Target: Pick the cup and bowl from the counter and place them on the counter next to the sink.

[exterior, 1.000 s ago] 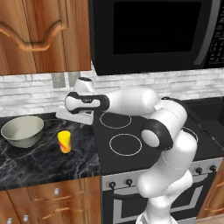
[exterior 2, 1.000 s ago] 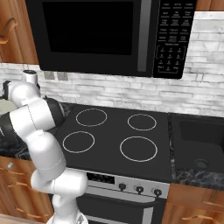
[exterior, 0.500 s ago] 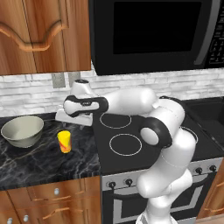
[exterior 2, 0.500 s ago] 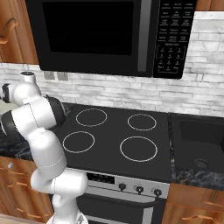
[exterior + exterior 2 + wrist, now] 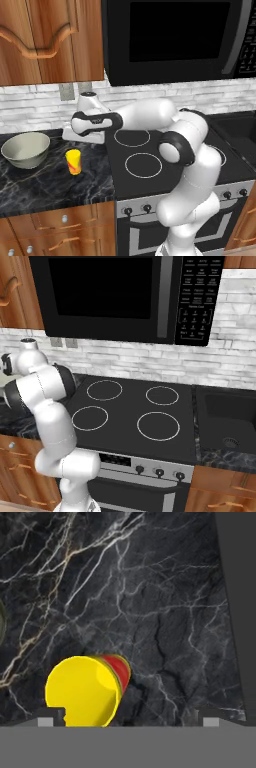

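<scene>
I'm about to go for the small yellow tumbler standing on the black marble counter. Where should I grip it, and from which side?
Grip the small yellow handleless tumbler across its round wall just below the rim, coming straight down from above. It stands upright with no handle, so any opposing sides work. The tumbler sits off-centre in the hand view: centre it first. The wide grey-beige bowl stands apart, leaving finger room.

Yellow cup [image 5: 73,162] with red mark – grey-beige bowl [image 5: 26,149] – black veined counter [image 5: 50,185]

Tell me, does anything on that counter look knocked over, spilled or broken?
Nothing stands out. The yellow cup stands upright on the black counter, apart from the bowl, which sits level. No spills show.
</scene>
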Robot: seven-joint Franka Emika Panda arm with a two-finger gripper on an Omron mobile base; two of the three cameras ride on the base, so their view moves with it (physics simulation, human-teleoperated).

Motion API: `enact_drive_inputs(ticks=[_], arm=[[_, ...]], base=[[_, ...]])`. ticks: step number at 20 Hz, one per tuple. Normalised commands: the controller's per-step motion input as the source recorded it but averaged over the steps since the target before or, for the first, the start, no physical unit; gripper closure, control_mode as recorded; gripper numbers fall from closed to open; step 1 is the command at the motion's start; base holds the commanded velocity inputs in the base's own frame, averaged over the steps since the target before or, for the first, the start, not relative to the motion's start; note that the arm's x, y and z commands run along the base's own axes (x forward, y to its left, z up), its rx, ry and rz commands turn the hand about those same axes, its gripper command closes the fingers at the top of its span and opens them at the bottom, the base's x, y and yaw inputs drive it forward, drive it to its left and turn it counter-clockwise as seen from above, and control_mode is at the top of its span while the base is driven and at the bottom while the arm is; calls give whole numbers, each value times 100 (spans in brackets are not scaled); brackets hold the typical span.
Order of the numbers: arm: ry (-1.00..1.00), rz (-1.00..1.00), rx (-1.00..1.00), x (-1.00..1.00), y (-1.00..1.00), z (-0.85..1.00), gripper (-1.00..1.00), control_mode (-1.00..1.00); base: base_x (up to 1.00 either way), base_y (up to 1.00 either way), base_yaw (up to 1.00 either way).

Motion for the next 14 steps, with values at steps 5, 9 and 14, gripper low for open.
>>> enact_drive_inputs(ticks=[5, 9, 14], arm=[[4, 0, -2, 29, 5, -1, -100, -100], [5, 0, -2, 33, 6, -9, -100, -100], [4, 0, -3, 36, 12, -15, -100, -100]], base=[[0, 0, 0], [0, 0, 0], [0, 0, 0]])
